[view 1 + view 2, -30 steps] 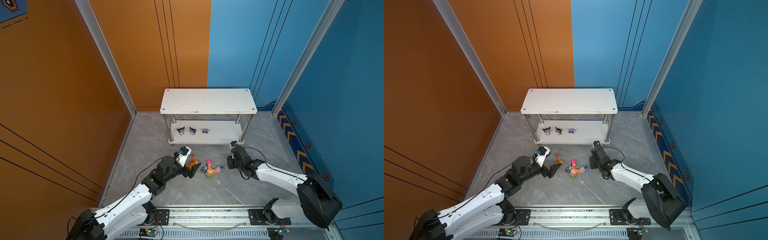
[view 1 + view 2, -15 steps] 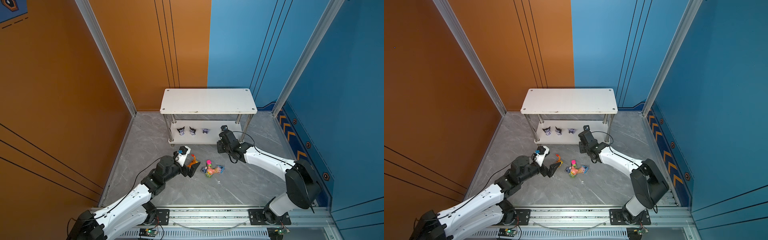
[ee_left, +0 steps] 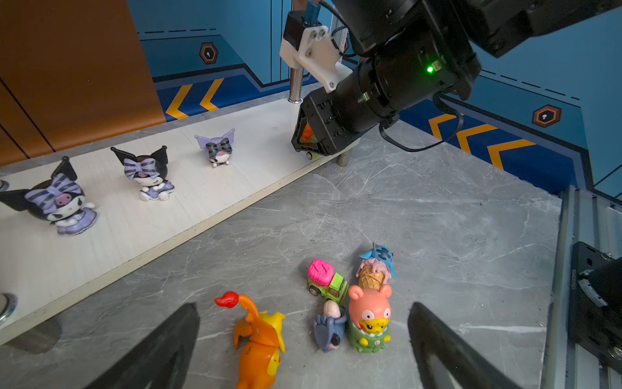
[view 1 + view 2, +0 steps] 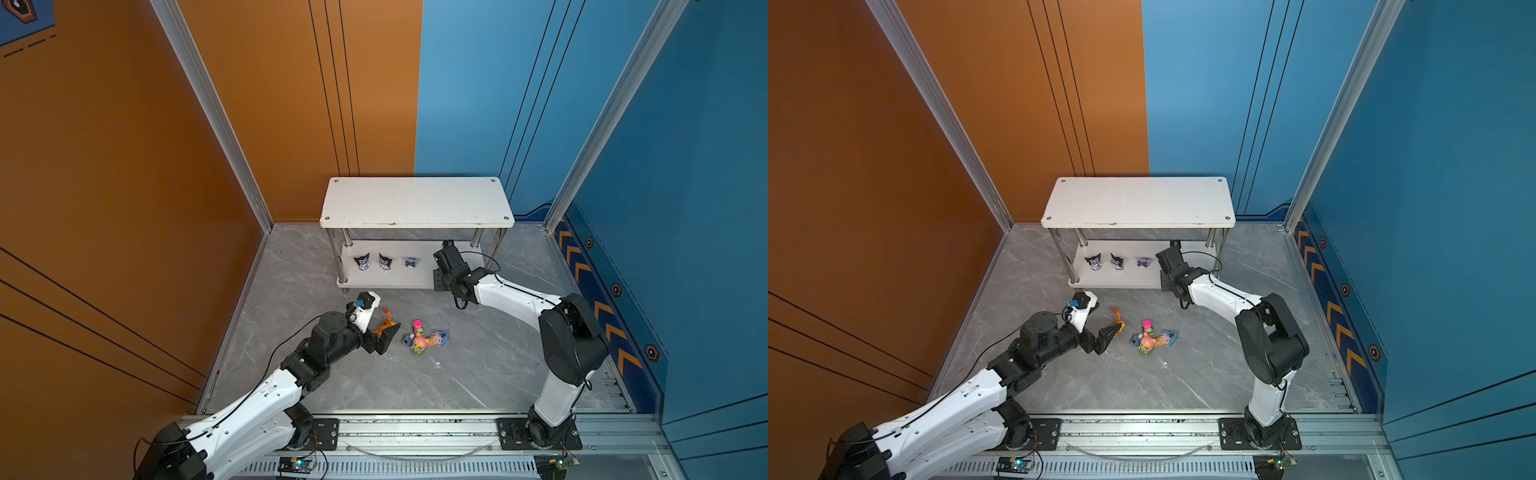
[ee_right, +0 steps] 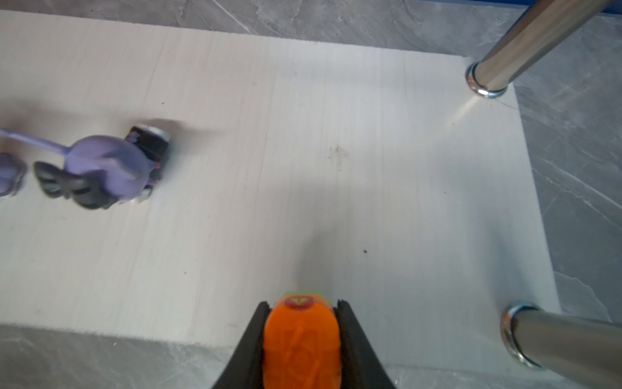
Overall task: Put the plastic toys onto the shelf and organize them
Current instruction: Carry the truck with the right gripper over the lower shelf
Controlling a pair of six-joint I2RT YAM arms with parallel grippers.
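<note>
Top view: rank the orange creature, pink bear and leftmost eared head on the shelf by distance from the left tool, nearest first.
1. orange creature: on the floor, right at the left tool.
2. pink bear: in the cluster farther right.
3. leftmost eared head: on the shelf's lower board.

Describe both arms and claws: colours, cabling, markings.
Left arm and right arm: white link shells, black joint housings, black base plates bolted to a silver rail. A thin black cable loops loose beside each forearm. Left claw and right claw: matte black tapered fingers. White camera bracket at each wrist; green status light on the right wrist housing.
</note>
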